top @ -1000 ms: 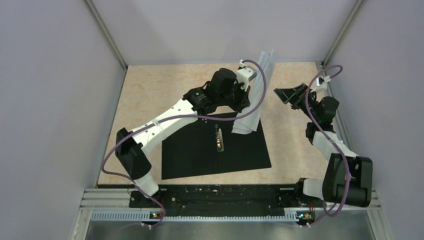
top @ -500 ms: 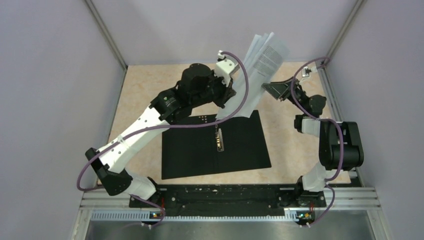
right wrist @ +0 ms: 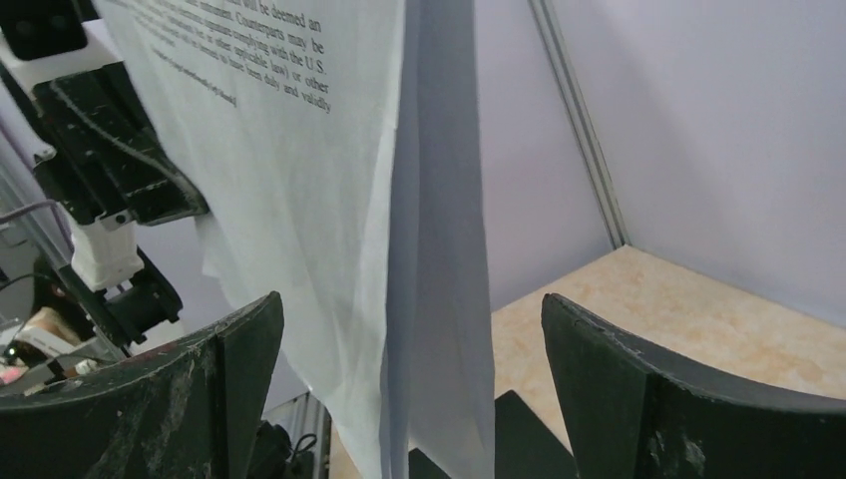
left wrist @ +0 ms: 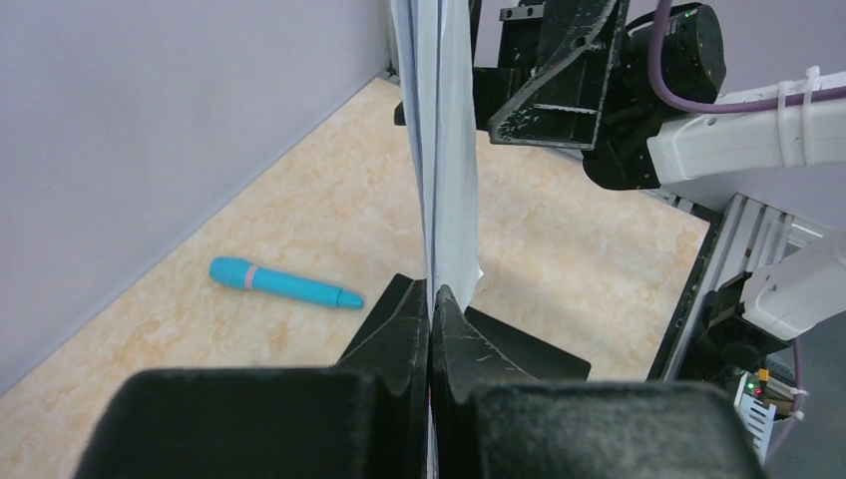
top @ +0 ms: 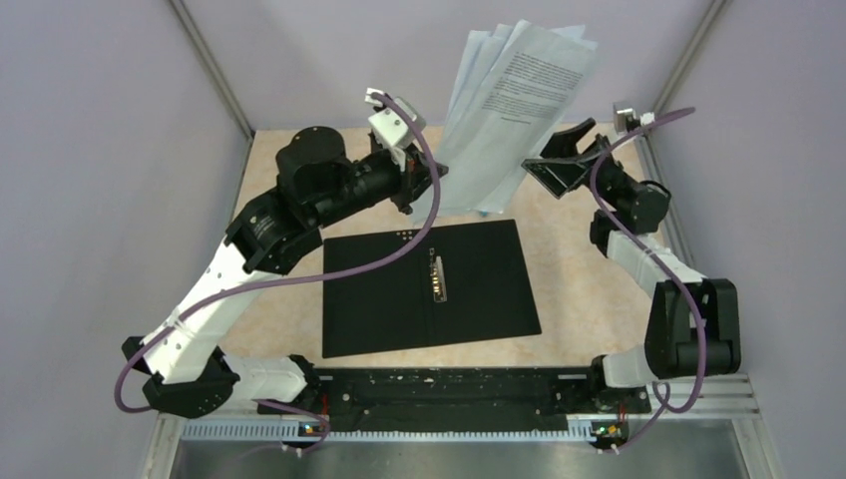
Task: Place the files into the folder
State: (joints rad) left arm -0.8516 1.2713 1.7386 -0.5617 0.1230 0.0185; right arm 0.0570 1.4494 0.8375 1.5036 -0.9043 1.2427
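Observation:
The files (top: 514, 100) are white printed sheets held upright in the air above the back of the table. My left gripper (top: 431, 180) is shut on their lower edge; in the left wrist view the sheets (left wrist: 444, 150) rise edge-on from the shut left gripper (left wrist: 430, 294). The folder (top: 429, 289) lies open and flat on the table, black inside up, with a metal clip (top: 438, 276) along its spine. My right gripper (top: 552, 160) stands open beside the sheets. In the right wrist view the files (right wrist: 329, 200) hang between its spread fingers (right wrist: 410, 299), not pinched.
A blue pen-like stick (left wrist: 284, 282) lies on the beige table near the back wall, seen clearly only in the left wrist view. Grey walls close in the table on three sides. The folder's corner (left wrist: 519, 349) lies below the hanging sheets.
My left arm has swung up and leftward, lifting the files off the folder and high into the air. The right gripper has moved toward the sheets, still open.

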